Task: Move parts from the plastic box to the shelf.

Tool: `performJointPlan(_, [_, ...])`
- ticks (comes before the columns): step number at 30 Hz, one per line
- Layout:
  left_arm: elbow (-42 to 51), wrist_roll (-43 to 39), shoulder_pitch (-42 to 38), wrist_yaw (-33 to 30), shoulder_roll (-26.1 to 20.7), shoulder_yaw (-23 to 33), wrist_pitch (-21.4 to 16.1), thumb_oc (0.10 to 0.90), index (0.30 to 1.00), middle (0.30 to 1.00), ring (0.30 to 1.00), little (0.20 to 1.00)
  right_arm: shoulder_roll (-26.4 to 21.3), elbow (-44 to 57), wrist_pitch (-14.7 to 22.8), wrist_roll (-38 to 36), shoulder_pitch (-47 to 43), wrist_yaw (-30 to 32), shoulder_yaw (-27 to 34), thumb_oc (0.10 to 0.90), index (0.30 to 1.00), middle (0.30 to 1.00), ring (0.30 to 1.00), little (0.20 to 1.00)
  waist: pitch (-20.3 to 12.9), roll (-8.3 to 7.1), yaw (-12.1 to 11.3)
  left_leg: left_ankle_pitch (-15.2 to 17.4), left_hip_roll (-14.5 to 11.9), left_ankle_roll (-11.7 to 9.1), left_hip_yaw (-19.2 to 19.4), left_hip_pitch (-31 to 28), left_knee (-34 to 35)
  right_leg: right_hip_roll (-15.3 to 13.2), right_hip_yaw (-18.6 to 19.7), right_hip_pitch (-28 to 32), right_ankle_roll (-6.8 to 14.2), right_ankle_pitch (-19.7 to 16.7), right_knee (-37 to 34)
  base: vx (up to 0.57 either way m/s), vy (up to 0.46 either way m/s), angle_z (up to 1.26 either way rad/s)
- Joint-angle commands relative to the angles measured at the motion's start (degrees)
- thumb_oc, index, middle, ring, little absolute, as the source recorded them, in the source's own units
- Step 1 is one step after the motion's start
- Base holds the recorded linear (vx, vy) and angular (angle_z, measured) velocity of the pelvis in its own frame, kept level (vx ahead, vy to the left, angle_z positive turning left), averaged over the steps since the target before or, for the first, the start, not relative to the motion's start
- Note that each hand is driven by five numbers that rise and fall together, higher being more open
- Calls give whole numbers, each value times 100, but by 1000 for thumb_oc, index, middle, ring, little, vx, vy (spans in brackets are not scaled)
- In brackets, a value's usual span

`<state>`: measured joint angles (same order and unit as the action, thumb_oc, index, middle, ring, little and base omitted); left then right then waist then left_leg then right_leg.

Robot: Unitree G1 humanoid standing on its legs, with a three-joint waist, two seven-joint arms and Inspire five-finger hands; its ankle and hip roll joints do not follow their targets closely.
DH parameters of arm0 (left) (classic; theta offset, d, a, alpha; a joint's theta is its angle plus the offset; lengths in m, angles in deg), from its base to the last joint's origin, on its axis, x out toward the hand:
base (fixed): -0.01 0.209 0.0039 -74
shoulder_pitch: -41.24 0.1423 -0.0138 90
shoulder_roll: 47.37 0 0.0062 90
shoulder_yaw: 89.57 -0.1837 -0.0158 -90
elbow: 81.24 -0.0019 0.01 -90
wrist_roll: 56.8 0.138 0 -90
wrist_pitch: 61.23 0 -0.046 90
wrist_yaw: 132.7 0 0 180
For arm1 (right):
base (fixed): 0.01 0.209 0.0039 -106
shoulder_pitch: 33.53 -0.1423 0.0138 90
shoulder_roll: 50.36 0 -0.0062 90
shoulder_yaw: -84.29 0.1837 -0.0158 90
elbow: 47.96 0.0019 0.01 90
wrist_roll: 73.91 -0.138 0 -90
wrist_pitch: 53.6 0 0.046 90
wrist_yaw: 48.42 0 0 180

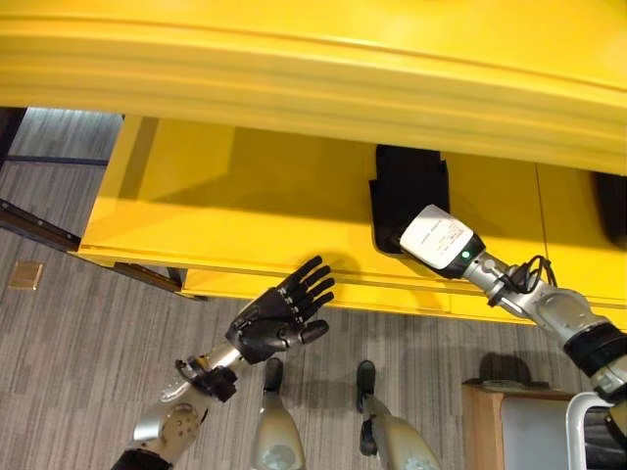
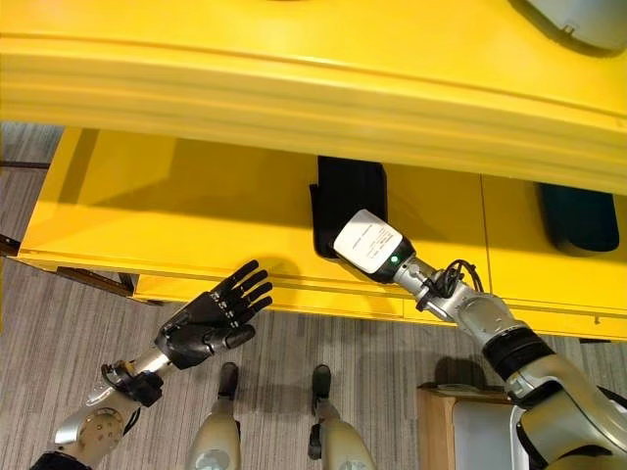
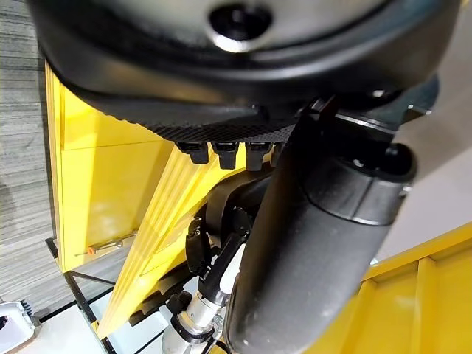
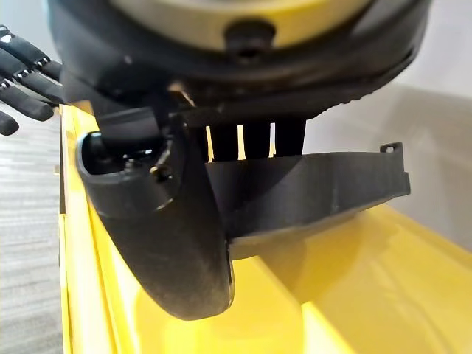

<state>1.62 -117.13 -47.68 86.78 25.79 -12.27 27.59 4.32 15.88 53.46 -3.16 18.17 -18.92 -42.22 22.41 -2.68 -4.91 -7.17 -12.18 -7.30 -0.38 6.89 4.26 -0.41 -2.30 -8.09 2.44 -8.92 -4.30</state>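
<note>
Floor [image 1: 88,333]: grey wood-grain planks, running under and in front of the yellow unit. Small tan square plate [image 1: 25,275] set flat in the floor at far left. Dark metal bar [image 1: 39,226] runs diagonally just above that plate. Wooden-edged box [image 1: 490,421] with a pale grey inside stands on the floor at lower right. Second dark object [image 2: 580,217] lies at the far right; kind unclear

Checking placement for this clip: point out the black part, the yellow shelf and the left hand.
black part [image 4: 317,188]: right wrist view, on its dark curved wall.
yellow shelf [image 1: 245,206]: left eye view, on a bare stretch of its lower board.
left hand [image 1: 269,323]: left eye view, on its palm.
</note>
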Motion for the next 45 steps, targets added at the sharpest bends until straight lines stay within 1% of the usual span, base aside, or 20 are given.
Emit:
performJointPlan(1, [667,-121,-63,459,-14,107,-197,900,1000,1000,1000,1000,-871,-399,-306,-57,79,-459,147,400,300,300,300,300,-328,-131,61,-20,-296,16,-195,314,-457,43,-114,-159,-6,856,935,7,-38,-4])
performJointPlan(4, [690,-127,-31,433,-51,138,-163,900,1000,1000,1000,1000,-1029,-358,-250,-120,98,-558,234,400,300,300,300,300,-340,-161,81,-25,-324,1,-198,323,-497,63,-103,-157,-6,855,950,25,-39,-4])
performJointPlan(6, [746,-108,20,389,-101,154,-130,900,1000,1000,1000,1000,-1139,-286,-379,-307,227,-486,365,400,300,300,300,300,-355,-178,92,-19,-340,9,-204,338,-535,68,-106,-161,-7,861,977,43,-46,-2])
performJointPlan(9, [738,-128,66,406,-160,167,-123,900,1000,1000,1000,1000,-1226,-163,-367,-392,228,-612,500,400,300,300,300,300,-374,-207,106,10,-353,17,-197,353,-573,78,-108,-173,-5,873,1007,28,-55,-3])
performJointPlan(13, [760,-133,90,417,-210,186,-120,900,1000,1000,1000,1000,-1301,-115,-419,-476,312,-601,594,400,300,300,300,300,-371,-211,110,18,-348,25,-214,379,-580,89,-115,-199,-9,884,1038,1,-16,-2])
performJointPlan(14, [725,-152,97,430,-231,148,-137,900,1000,1000,1000,1000,-1357,-147,-597,-774,278,-579,695,400,300,300,300,300,-363,-201,129,31,-332,29,-241,418,-649,84,-106,-229,-3,896,1089,0,0,0])
performJointPlan(15, [717,-169,74,436,-232,129,-124,900,1000,1000,1000,1000,-1359,-219,-646,-915,202,-583,712,400,300,300,300,300,-356,-183,137,33,-336,31,-243,431,-657,84,-106,-250,-4,911,1119,0,0,0])
performJointPlan(16, [725,-217,75,541,-230,136,16,900,1000,1000,1000,1000,-1354,-266,-680,-1071,205,-555,757,400,300,300,300,300,-355,-168,143,30,-338,31,-243,432,-653,83,-106,-263,-4,917,1133,0,0,0])
performJointPlan(17, [725,-232,74,579,-228,135,56,900,1000,1000,1000,1000,-1350,-274,-680,-1104,205,-537,768,400,300,300,300,300,-354,-164,145,30,-338,30,-242,431,-651,83,-105,-266,-4,919,1137,0,0,0])
performJointPlan(18, [740,-272,65,678,-229,134,125,900,1000,1000,1000,1000,-1330,-284,-600,-1002,161,-531,795,400,300,300,300,300,-347,-138,161,29,-341,31,-234,434,-657,79,-102,-293,-5,932,1170,0,0,0])
performJointPlan(19, [789,-310,37,630,-220,113,139,900,1000,1000,1000,1000,-1319,-292,-502,-911,145,-525,817,400,300,300,300,300,-342,-102,173,26,-343,34,-234,434,-652,73,-103,-311,-7,942,1193,-11,37,-1])
performJointPlan(21, [793,-246,11,530,-151,68,87,900,1000,1000,1000,1000,-1279,-274,-322,-696,108,-520,791,400,300,300,300,300,-347,-47,174,28,-332,40,-234,419,-659,58,-86,-302,-7,967,1217,10,44,-2])
performJointPlan(26, [781,-281,28,555,-138,72,88,900,1000,1000,1000,1000,-1283,-307,-242,-515,107,-372,721,400,300,300,300,300,-358,10,159,36,-313,44,-245,421,-679,23,-99,-295,2,968,1212,3,7,0])
performJointPlan(28, [772,-341,34,575,-156,71,73,900,1000,1000,1000,1000,-1332,-292,-163,-281,-15,-315,650,400,300,300,300,300,-351,72,155,49,-293,49,-256,433,-715,1,-106,-305,-2,987,1245,4,40,0])
performJointPlan(33, [751,-305,45,581,-139,52,92,900,1000,1000,1000,1000,-1328,-312,-32,14,-278,-224,455,400,300,300,300,300,-356,124,113,72,-260,64,-277,478,-772,-19,-119,-346,-14,1026,1311,3,7,0])
performJointPlan(39, [734,-294,62,636,-133,43,56,900,1000,1000,1000,1000,-1333,-347,-32,223,-464,-207,296,400,300,300,300,300,-315,196,84,60,-231,62,-334,563,-813,-23,-141,-415,-31,1042,1364,0,0,0])
performJointPlan(42, [711,-291,63,662,-144,52,41,900,1000,1000,1000,1000,-1347,-390,-49,195,-551,-166,256,400,300,300,300,300,-293,211,75,63,-220,71,-353,610,-836,-31,-148,-471,-36,1060,1417,-8,-18,1])
performJointPlan(43, [731,-265,61,647,-167,25,31,900,1000,1000,1000,1000,-1374,-446,-201,249,-566,-257,239,400,300,300,300,300,-253,233,67,51,-211,77,-394,685,-858,-33,-167,-565,-50,1085,1513,-25,-60,2])
performJointPlan(45, [733,-253,47,672,-200,9,21,900,1000,1000,1000,1000,-1388,-534,-409,96,-607,-448,216,400,300,300,300,300,-231,239,63,56,-206,81,-406,722,-873,-32,-171,-609,-53,1099,1549,-22,-51,4])
